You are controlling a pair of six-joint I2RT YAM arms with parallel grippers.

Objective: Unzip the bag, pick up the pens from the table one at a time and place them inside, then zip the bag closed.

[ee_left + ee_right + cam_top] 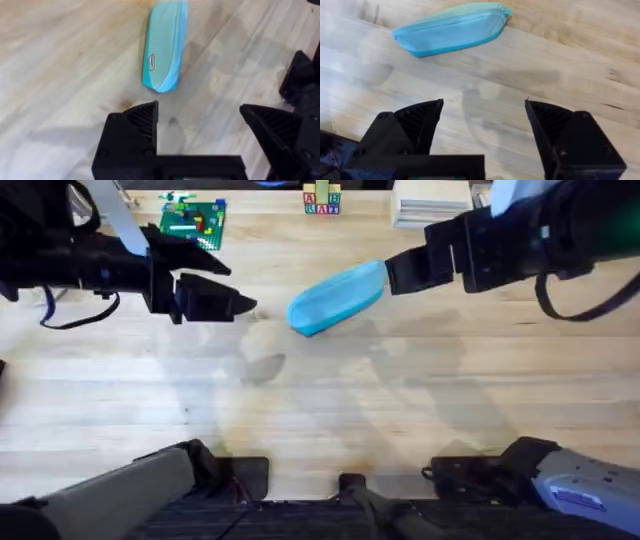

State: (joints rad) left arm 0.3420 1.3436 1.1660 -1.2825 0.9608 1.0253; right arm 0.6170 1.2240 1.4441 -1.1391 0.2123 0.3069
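Observation:
The bag, a light blue tapered pouch, lies slanted on the table at the centre back, its zip shut with the pull at one end. My left gripper hovers open to the left of the bag, a short gap away. In the left wrist view the bag lies ahead of the open left gripper. My right gripper hovers well above the table, clear of the bag's right end, open. The right wrist view has the bag beyond the empty right gripper. The pens are out of view.
A green brick baseplate with small bricks lies at the back left. Lettered toy blocks and a white box stand along the far edge. Bare wood stretches in front of the bag toward the arms' bases.

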